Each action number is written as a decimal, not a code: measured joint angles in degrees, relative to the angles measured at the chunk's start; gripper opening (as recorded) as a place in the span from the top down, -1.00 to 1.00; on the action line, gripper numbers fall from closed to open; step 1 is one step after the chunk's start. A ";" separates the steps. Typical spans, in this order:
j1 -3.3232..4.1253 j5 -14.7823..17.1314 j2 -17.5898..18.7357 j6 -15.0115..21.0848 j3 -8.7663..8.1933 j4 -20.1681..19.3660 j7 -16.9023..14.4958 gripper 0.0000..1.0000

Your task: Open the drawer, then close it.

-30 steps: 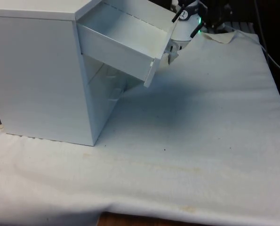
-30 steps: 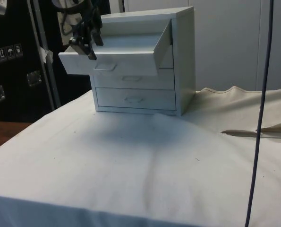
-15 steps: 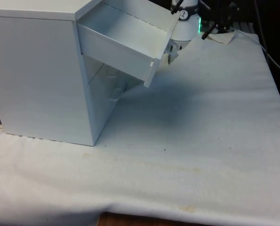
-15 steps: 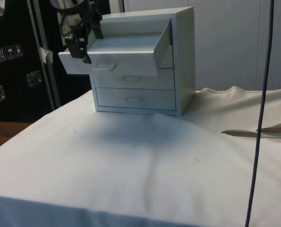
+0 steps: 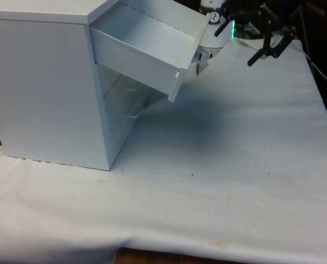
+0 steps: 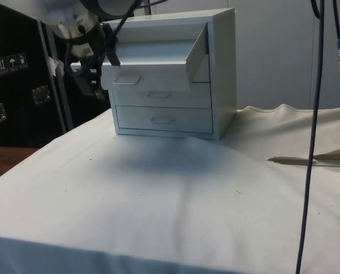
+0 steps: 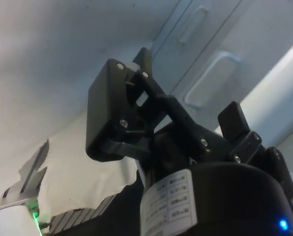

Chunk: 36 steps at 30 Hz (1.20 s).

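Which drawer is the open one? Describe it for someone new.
Find the white chest of drawers on the cloth-covered table. Its top drawer is pulled out and empty; the three drawers below it sit flush and shut.

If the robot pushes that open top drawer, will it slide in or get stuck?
The top drawer sags, front tipped down from the chest, so it may jam unless lifted a little. It looks empty, so probably light. The hand is off to one side.

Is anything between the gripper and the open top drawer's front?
Nothing: in the front view a white robot part with a green light stands behind the gap between the gripper and the top drawer.
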 measured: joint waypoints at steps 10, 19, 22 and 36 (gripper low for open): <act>-0.06 0.11 2.46 0.00 0.17 0.11 0.00 -1.00; -0.06 0.11 2.86 0.00 0.17 0.11 0.11 -0.13; -0.06 0.11 2.86 0.00 0.17 0.11 0.11 0.14; -0.17 -0.23 2.86 -0.63 -0.46 0.06 0.23 1.00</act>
